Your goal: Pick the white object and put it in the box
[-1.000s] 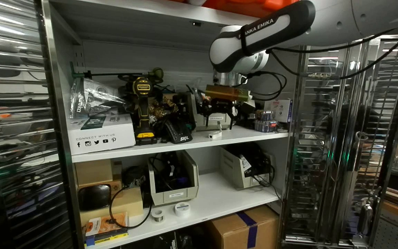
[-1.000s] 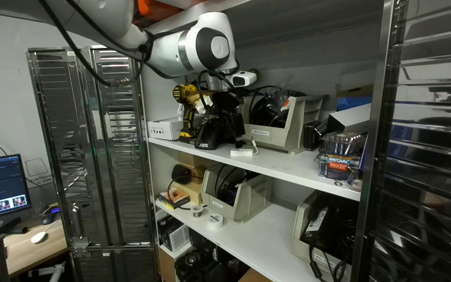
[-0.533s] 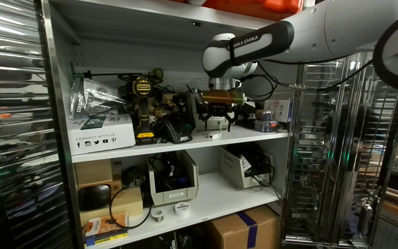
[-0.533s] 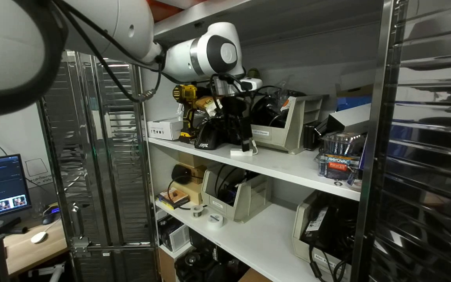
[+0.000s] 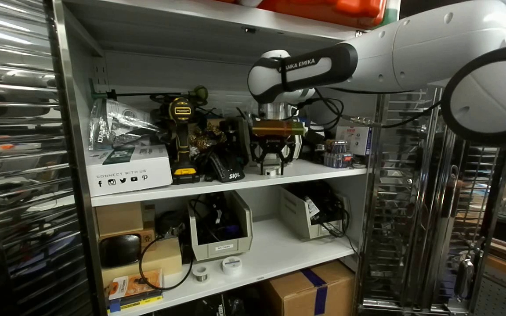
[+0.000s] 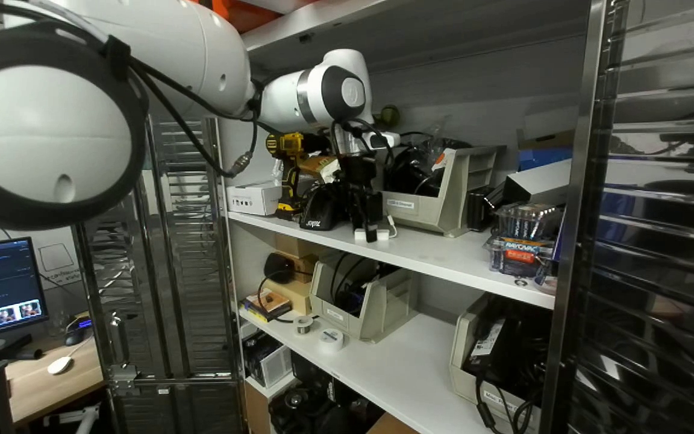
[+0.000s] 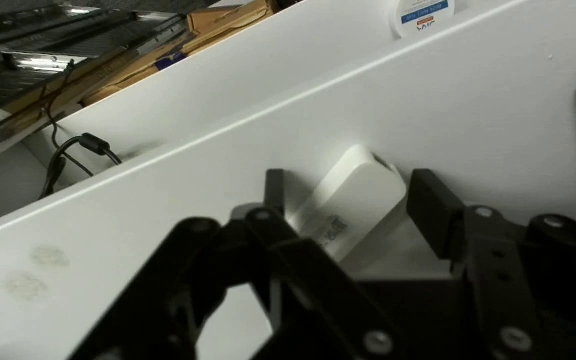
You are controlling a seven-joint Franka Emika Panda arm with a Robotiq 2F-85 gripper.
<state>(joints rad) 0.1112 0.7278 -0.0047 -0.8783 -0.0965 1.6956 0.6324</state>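
Straddling the white object point(image 7: 363, 185) on the worktop point(image 7: 168, 200): claw point(image 7: 349, 196) spread wide around it, object angled in the gap.

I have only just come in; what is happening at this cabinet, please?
A robot arm has its open fingers on either side of a small white object, apparently not gripped, lying on a shelf. A grey bin stands behind it, possibly the destination; the object is not in it yet.
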